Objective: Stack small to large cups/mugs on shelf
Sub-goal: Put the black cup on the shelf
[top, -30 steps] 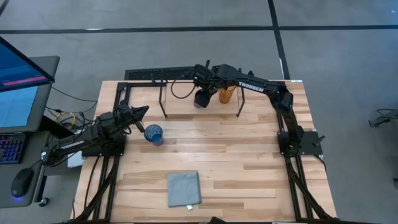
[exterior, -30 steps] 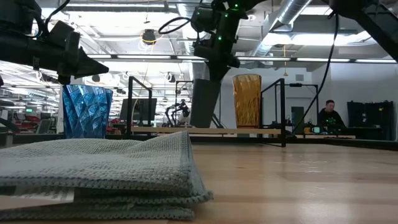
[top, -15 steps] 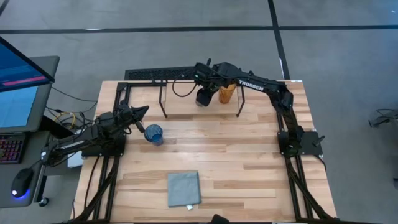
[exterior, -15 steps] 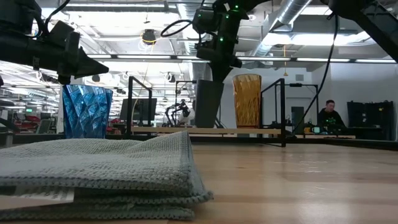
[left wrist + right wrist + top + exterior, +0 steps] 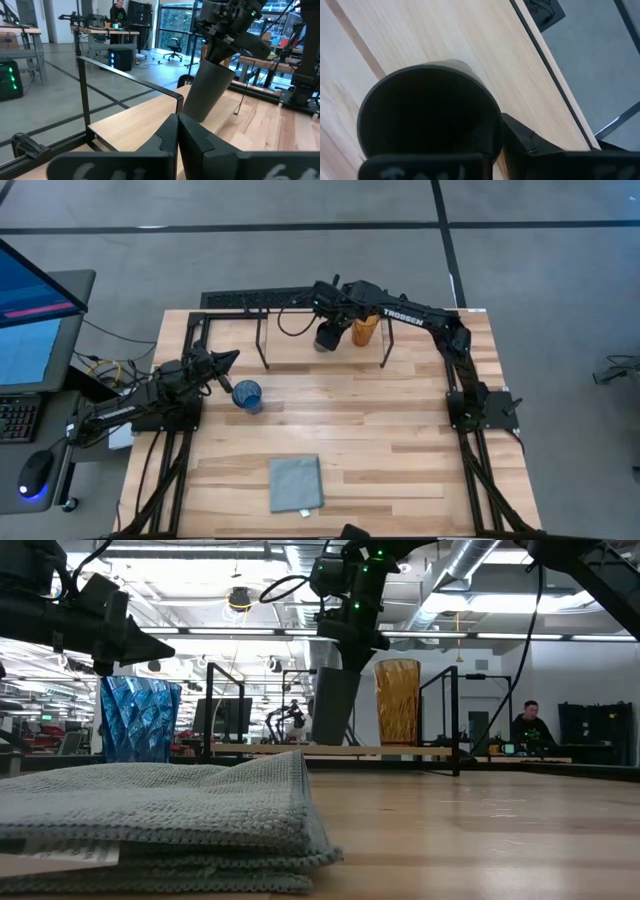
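Observation:
The black cup [image 5: 327,337] is in my right gripper [image 5: 335,315] over the shelf [image 5: 250,750], just left of the amber cup [image 5: 365,330], which stands upright on the shelf board on its base. The black cup also shows tilted in the low view [image 5: 335,705] and the left wrist view [image 5: 210,90]. The blue cup [image 5: 247,395] stands upright on the table, left of centre. My left gripper [image 5: 232,358] is shut and empty, just up and to the left of the blue cup. My right gripper holds the black cup by its rim [image 5: 495,131], coming from above. One finger [image 5: 522,142] lies outside the wall; the other seems to be inside the dark hollow. The cup hangs tilted below the fingers, its base at the shelf board; whether it touches, I cannot tell.
A folded grey-blue cloth [image 5: 296,483] lies near the table's front edge. The shelf's thin black legs [image 5: 263,345] stand on the far part of the table. A monitor [image 5: 35,300] is off the left side. A person [image 5: 528,725] sits far behind.
My right gripper has carried the black cup a little toward the amber cup, still tilted and at the same height over the shelf.

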`<move>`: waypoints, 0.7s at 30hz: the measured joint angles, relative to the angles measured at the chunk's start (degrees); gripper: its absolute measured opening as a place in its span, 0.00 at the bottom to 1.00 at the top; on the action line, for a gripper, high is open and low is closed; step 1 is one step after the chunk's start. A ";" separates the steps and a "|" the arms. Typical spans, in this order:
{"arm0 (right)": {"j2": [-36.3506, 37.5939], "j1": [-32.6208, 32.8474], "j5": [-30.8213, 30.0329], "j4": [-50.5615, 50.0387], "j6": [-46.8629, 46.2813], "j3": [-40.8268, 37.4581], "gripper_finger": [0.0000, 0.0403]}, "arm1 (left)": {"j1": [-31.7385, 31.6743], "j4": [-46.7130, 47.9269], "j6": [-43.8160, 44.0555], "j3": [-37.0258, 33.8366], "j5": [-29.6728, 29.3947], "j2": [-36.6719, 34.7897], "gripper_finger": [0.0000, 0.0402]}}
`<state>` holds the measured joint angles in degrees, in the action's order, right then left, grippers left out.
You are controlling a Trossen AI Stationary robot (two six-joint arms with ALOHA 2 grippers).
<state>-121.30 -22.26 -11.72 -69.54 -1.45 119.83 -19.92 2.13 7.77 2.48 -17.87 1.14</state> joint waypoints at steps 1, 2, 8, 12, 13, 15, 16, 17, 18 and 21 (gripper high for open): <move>0.02 0.00 -0.24 0.00 0.00 0.00 0.13 | 0.00 0.00 0.00 0.00 0.00 0.01 0.00; 0.00 0.00 -0.49 0.00 -0.02 0.00 0.13 | 0.02 0.00 0.00 0.00 0.00 -0.01 0.00; 0.00 0.00 -1.57 0.17 -0.02 0.00 0.13 | 0.02 0.00 0.00 0.00 0.00 -0.01 0.00; 0.02 -0.06 -3.96 0.40 -0.02 0.00 0.14 | 0.00 0.00 0.00 0.00 0.00 -0.01 0.00; 0.01 -0.15 -4.00 0.47 -0.02 0.00 0.15 | 0.00 0.00 0.00 0.00 0.00 0.00 0.00; 0.01 -0.38 -4.02 0.86 -0.02 0.00 0.17 | 0.00 0.00 0.00 0.00 0.00 0.00 0.00; 0.02 -0.39 -4.03 0.99 -0.02 0.00 0.18 | 0.00 0.00 0.00 0.00 0.00 -0.01 0.00; 0.02 -0.42 -4.03 1.09 -0.04 0.00 0.19 | 0.00 0.00 0.00 0.00 0.00 0.01 0.00; 0.02 -0.46 -4.13 1.14 -0.04 0.00 0.21 | 0.00 0.00 0.00 0.00 0.00 0.00 0.00; 0.02 -0.40 -4.85 1.22 -0.04 0.00 0.25 | 0.00 -0.01 0.00 0.00 -0.01 -0.01 0.00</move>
<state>-121.27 -22.66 -16.58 -68.31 -1.50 119.83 -19.92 2.12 7.77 2.48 -17.88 1.13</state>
